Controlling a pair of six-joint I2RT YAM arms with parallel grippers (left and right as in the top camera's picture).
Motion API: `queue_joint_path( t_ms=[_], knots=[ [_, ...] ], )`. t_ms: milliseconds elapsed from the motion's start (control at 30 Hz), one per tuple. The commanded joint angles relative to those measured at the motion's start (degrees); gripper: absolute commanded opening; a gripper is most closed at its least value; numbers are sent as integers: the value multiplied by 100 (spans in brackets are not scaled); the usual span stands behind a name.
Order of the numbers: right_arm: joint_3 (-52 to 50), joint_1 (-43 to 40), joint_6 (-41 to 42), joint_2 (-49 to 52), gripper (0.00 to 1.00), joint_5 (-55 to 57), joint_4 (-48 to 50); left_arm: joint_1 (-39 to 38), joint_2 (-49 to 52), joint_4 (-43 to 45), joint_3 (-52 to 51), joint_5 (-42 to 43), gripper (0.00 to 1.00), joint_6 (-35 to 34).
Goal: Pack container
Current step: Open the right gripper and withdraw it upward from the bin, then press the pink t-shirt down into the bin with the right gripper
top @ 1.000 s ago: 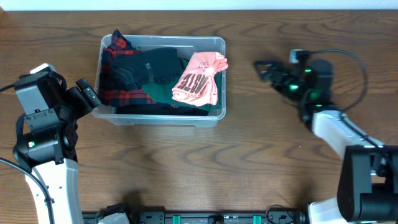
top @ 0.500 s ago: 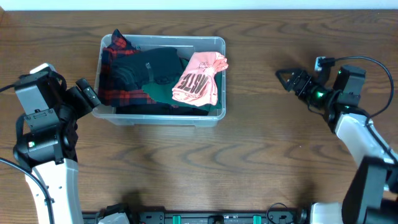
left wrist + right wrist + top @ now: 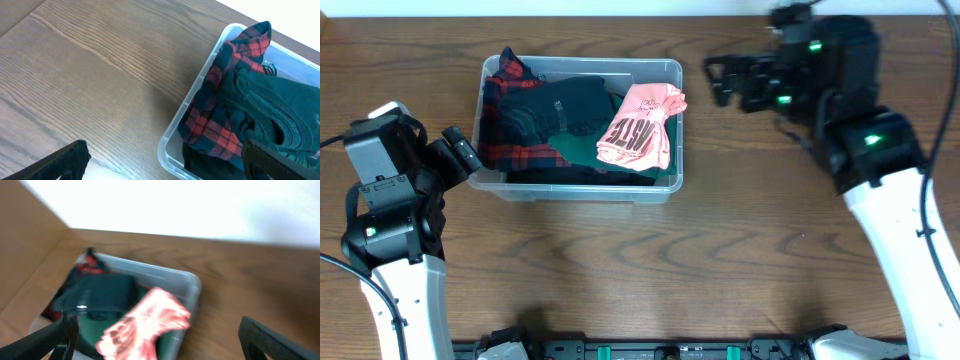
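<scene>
The container [image 3: 575, 192] is sitting on the bench [image 3: 620, 270] with its long axis running left to right between the two arms. It is holding a red plaid garment [image 3: 496, 112] at its left end, a dark garment [image 3: 566, 104] and a green one [image 3: 588, 152] in the middle, and a pink printed garment [image 3: 642, 128] at its right end. The pink garment is lying higher than the rest, with its upper edge reaching the container's right rim. The right tool [image 3: 715, 80] is hovering off the container's right far corner, fingers apart and empty, pointing toward that end. Its own view is blurred, yet shows the pink garment straight ahead between the spread fingers. The left tool [image 3: 466, 158] is waiting just beside the container's left near corner, fingers likewise apart and holding nothing. The right arm is the nearer one to the pink garment, so pressing it down into the container is probably falling to that side.
</scene>
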Motion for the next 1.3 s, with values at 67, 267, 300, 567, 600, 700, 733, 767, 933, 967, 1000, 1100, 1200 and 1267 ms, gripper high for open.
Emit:
queue_joint_path(
  t_ms=[67,267,300,567,600,700,733,767,933,967,1000,1100,1200,1267],
  knots=[
    [0,896,-356,874,99,765,223,17,-2,-2,-13,-68,98,-92],
    [2,1467,-647,2173,79,955,769,17,-2,-2,-13,-68,98,-92],
    [2,1504,-498,2356,75,1132,693,20,-2,-2,-13,-68,98,-92],
    [0,1547,-15,3318,66,1228,437,17,-2,-2,-13,-68,98,-92],
    [2,1552,-13,3401,66,1215,413,20,-2,-2,-13,-68,98,-92],
    [2,1554,-17,3501,78,1161,382,17,-2,-4,-13,-68,98,-92],
    [7,1558,-22,3482,80,1117,407,20,-2,-4,-13,-68,98,-92],
    [37,1572,-24,3399,81,1008,422,17,-2,-4,-13,-68,98,-92],
    [428,1698,-195,2752,84,356,632,17,-2,-4,-13,-68,98,-92],
    [507,1722,-195,2616,84,282,715,17,-2,-2,-13,-68,98,-92],
    [560,1764,-192,2452,84,232,896,17,-2,-4,-13,-68,98,-92],
    [560,1939,-192,2288,82,199,1591,20,-2,-2,-13,-68,98,-92],
    [557,2105,-192,2435,83,205,1923,17,-2,-2,-13,-68,98,-92],
    [557,2166,-192,2625,87,203,1982,20,-2,-4,-13,-68,98,-92]
  ],
)
